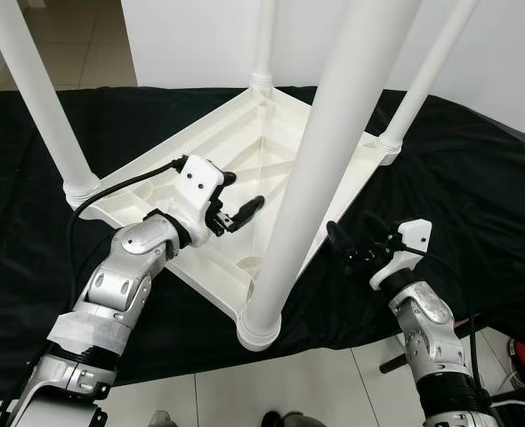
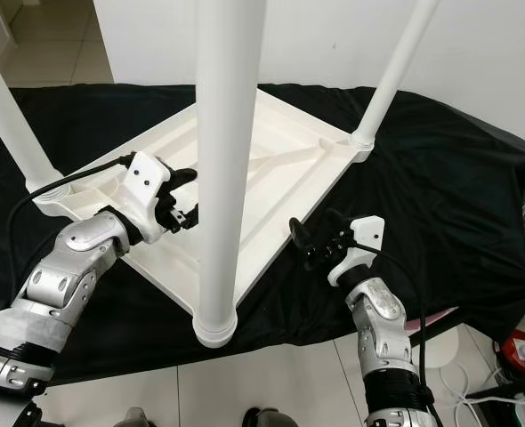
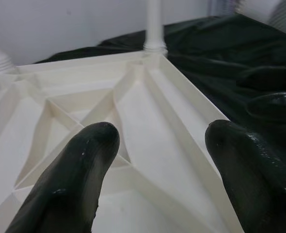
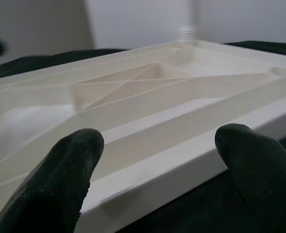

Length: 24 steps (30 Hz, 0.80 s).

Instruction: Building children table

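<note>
Black cloth (image 1: 476,178) covers the raised surface, draped over its near edge, pale tile floor (image 1: 316,391) below. On the cloth lies the white plastic table top (image 1: 271,133), upside down, ribbed underside facing up, 1 corner pointing toward the robot. 4 white legs stand upright from its corners: the near leg (image 1: 320,169) runs up the centre of the head views with its base collar at the near corner, the left leg (image 1: 40,98) at the left corner, the right leg (image 1: 427,80) at the right corner, the far leg (image 1: 262,40) at the back corner. Left arm (image 1: 120,285), silver, reaches in from the lower left; left gripper (image 1: 245,212) hovers over the ribbed underside just left of the near leg, fingers spread apart, nothing between them, the wrist view showing ribs through the gap. Right arm (image 1: 427,329) comes up from the lower right; right gripper (image 2: 305,242) sits over the cloth just beside the table top's right-hand near edge, fingers wide apart and empty, that edge visible between them in its wrist view. A red-and-white object (image 2: 522,351) lies on the floor at the lower right, too small to identify.
</note>
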Available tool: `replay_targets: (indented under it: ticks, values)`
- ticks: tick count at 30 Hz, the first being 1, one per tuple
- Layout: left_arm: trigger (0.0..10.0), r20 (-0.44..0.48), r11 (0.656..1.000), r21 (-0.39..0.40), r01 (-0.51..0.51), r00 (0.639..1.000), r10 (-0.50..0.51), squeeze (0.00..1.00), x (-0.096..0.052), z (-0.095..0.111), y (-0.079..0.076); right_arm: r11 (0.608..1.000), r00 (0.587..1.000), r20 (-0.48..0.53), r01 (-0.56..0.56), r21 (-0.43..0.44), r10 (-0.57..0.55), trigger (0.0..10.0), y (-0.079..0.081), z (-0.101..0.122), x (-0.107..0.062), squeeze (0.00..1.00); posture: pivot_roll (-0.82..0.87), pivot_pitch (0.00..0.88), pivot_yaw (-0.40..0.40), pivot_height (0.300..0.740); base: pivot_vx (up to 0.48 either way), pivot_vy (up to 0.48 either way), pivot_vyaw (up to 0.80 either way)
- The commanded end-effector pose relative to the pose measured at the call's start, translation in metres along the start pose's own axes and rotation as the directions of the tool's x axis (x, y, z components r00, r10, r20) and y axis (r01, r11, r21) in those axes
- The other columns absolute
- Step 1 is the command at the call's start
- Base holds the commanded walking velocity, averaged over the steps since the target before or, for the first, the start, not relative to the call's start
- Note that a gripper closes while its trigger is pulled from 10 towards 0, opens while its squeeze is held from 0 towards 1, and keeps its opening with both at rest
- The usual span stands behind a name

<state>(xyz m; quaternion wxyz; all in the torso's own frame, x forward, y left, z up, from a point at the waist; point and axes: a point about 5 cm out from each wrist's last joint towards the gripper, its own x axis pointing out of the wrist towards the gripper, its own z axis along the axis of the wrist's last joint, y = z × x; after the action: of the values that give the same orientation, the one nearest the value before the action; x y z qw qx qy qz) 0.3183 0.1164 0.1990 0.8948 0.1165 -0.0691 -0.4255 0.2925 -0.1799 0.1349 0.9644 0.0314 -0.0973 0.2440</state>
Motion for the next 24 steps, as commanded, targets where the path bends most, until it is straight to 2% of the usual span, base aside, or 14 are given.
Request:
replay_targets:
  ticks: [1,4,9,12,18,19,21,24]
  values:
    - [10.0,0.0,1.0,-0.006,0.03,1.0,-0.03,0.0,-0.005,-0.003,0.0,0.999,0.999,-0.02,-0.05,0.015,0.05,10.0,0.005,-0.002,-0.003,0.0,0.05,0.095,-0.062,0.74,0.0,0.0,0.0]
    - [10.0,-0.003,0.997,0.003,0.079,0.997,-0.079,0.0,-0.015,-0.005,0.002,0.986,0.985,-0.05,-0.165,0.003,0.165,10.0,0.017,0.002,-0.007,0.0,0.05,0.092,-0.068,0.74,0.0,0.0,0.0]
    - [10.0,-0.041,0.985,0.036,0.168,0.985,-0.166,0.0,-0.026,-0.008,0.002,0.975,0.972,-0.084,-0.222,-0.014,0.22,10.0,0.017,0.005,-0.013,0.0,0.05,0.089,-0.074,0.74,0.0,0.0,0.0]
    - [10.0,-0.141,0.936,0.088,0.342,0.934,-0.328,0.0,-0.041,-0.015,-0.001,0.969,0.963,-0.122,-0.245,-0.028,0.24,10.0,0.013,0.008,-0.018,0.0,0.05,0.088,-0.076,0.74,0.0,0.0,0.0]
    - [10.0,-0.186,0.924,0.082,0.375,0.916,-0.355,0.0,-0.043,-0.02,0.0,0.969,0.962,-0.129,-0.246,-0.027,0.241,10.0,0.012,0.01,-0.02,0.0,0.05,0.088,-0.076,0.74,0.0,0.0,0.0]
    - [10.0,-0.216,0.913,0.086,0.4,0.902,-0.375,0.0,-0.043,-0.025,0.0,0.969,0.961,-0.135,-0.246,-0.027,0.241,10.0,0.012,0.011,-0.021,0.0,0.05,0.09,-0.072,0.74,0.0,0.0,0.0]
    - [10.0,-0.216,0.913,0.086,0.4,0.902,-0.375,0.0,-0.043,-0.025,0.0,0.969,0.961,-0.135,-0.246,-0.027,0.241,10.0,0.012,0.011,-0.021,0.0,0.05,0.09,-0.072,0.74,0.0,0.0,0.0]
    - [10.0,-0.247,0.903,0.104,0.417,0.89,-0.383,0.0,-0.038,-0.031,-0.001,0.97,0.961,-0.143,-0.242,-0.026,0.236,10.0,0.012,0.012,-0.023,0.0,0.04,0.09,-0.064,0.74,0.0,0.0,0.0]
